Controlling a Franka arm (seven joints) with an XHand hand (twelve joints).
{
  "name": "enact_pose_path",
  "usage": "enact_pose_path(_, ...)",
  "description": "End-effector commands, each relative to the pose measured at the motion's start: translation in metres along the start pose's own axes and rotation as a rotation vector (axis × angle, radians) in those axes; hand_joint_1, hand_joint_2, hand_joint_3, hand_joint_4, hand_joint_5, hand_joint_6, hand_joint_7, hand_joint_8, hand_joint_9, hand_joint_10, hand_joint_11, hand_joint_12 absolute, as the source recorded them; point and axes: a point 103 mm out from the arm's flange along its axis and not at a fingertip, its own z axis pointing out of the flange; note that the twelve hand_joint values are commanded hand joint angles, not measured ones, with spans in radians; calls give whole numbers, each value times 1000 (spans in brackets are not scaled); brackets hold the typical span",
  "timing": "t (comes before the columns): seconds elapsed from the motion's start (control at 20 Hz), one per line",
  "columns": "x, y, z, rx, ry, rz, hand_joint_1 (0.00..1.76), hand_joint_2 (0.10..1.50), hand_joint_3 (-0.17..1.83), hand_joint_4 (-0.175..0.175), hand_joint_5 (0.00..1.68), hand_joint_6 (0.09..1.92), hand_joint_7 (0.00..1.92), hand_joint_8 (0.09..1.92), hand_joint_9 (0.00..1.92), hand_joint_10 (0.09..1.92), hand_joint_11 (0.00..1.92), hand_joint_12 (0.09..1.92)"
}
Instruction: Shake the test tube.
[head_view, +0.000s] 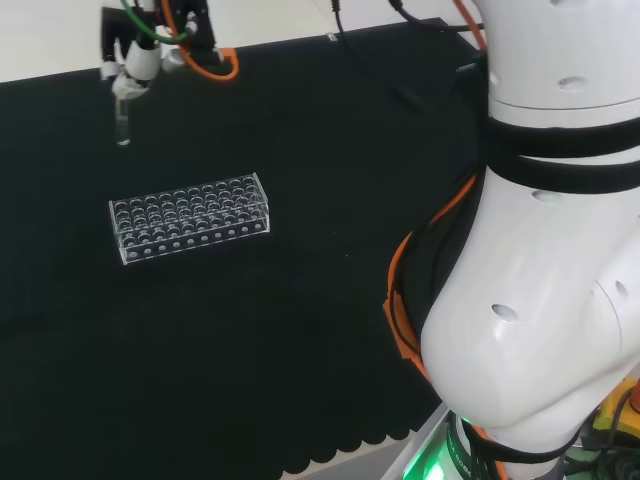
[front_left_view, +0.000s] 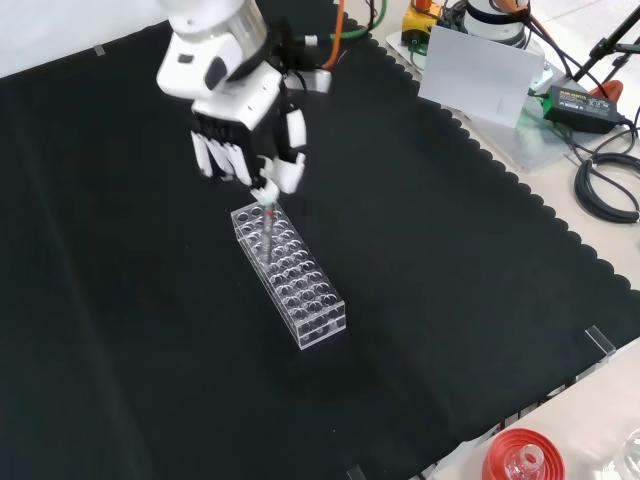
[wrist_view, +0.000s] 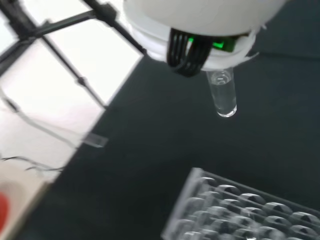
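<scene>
One test tube (head_view: 122, 125), one clear rack (head_view: 190, 217), one red ribbed stand (front_left_view: 524, 456).

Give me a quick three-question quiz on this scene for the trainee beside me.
1. True or false: the test tube stands in the rack.
2. What holds the tube? A) the hand B) the rack C) a stand
3. In the head view, the tube hangs above and to which side of the rack?

Key: 1 false, it hangs clear of the rack; 2 A; 3 left.
</scene>
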Motion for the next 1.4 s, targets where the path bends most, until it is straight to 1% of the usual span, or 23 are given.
enact_pose_path(0.05,38,8,15,42,1,-87,1440,595,635,-175,1412,370,1802,443,1422,416,1065,1159)
enact_pose_path(0.1,27,4,14,44,-13,-58,1440,595,635,-175,1412,370,1802,443,1422,416,1065,1159)
enact_pose_path(0.3,-40,-26,5,51,-85,114,1440,594,636,-175,1412,369,1802,441,1422,416,1064,1159)
enact_pose_path(0.4,-69,-43,-2,48,-114,189,1440,594,636,-175,1412,369,1802,441,1422,416,1064,1159)
enact_pose_path(0.5,-90,-58,-9,41,-135,246,1440,594,636,-175,1413,369,1803,440,1422,416,1063,1159)
enact_pose_path(0.55,-97,-63,-12,36,-145,266,1440,594,636,-175,1413,369,1803,440,1422,416,1063,1159)
enact_pose_path(0.65,-104,-68,-16,25,-148,288,1440,594,636,-175,1413,369,1803,440,1422,416,1063,1159)
enact_pose_path(0.75,-101,-65,-18,14,-139,281,1440,594,636,-175,1413,369,1804,439,1422,416,1063,1159)
enact_pose_path(0.95,-76,-46,-11,12,-97,215,1440,594,636,-175,1413,368,1805,438,1422,416,1062,1160)
enact_pose_path(1.0,-67,-40,-8,7,-71,194,1440,594,636,-175,1413,368,1805,438,1422,416,1062,1160)
enact_pose_path(1.1,-47,-28,-2,6,-43,144,1440,594,636,-175,1413,368,1805,437,1422,416,1062,1160)
enact_pose_path(1.25,-17,-12,6,12,-16,69,1440,594,636,-175,1413,368,1805,436,1422,415,1062,1160)
enact_pose_path(1.4,6,0,10,20,4,13,1440,594,636,-175,1413,368,1805,436,1422,415,1061,1160)
